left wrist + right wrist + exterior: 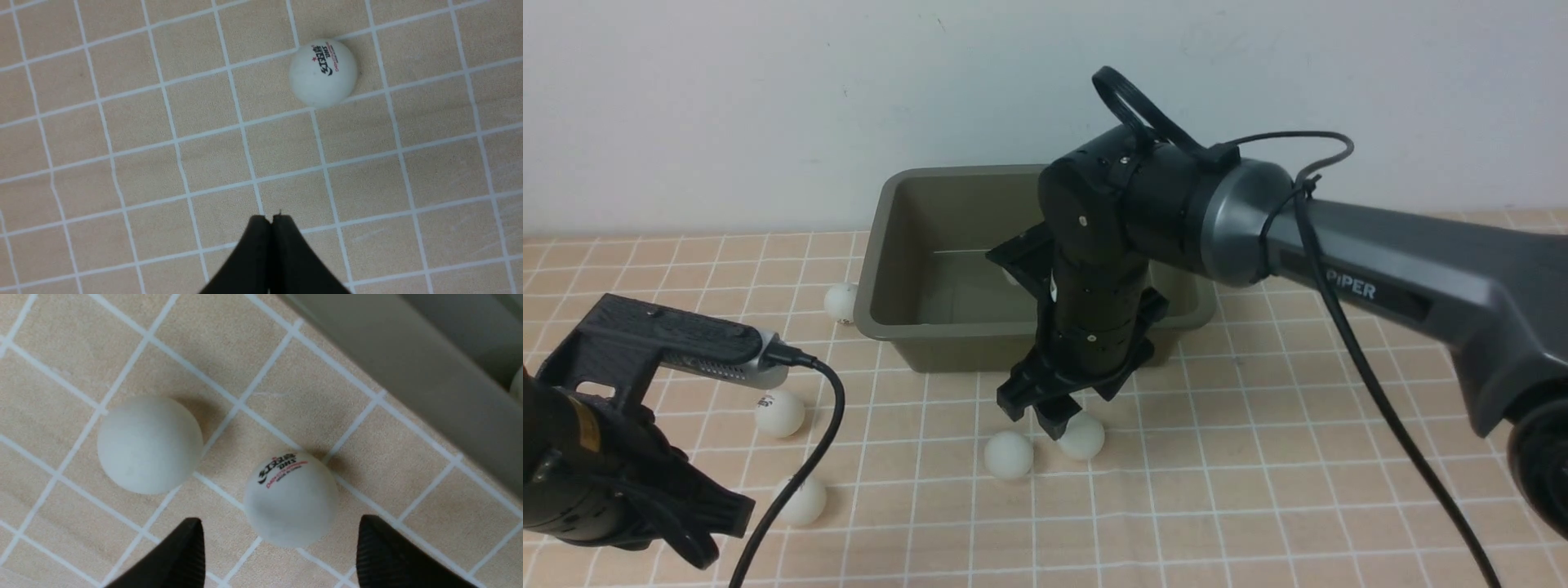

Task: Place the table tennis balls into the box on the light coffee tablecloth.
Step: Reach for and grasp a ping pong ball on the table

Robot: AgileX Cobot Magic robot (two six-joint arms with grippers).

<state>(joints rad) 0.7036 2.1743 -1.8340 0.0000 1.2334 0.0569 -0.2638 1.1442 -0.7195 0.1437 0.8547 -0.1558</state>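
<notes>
Left tool [269, 220]: closed, fingertips pressed together, holding nothing, over the tablecloth [1258, 457]
Right tool [280, 524]: wide open, one finger on each side of the logo ball [291, 500], with a gap on both sides
Plain ball [150, 445]: white, matte, round, just beside the logo ball
Box [874, 269]: olive plastic with sloping walls and a flat rim, just behind the right tool
Open room: bare grid cloth to the right

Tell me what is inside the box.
The box floor looks bare on its left; the right wrist view shows a sliver of one white ball inside. The right arm covers the rest.
</notes>
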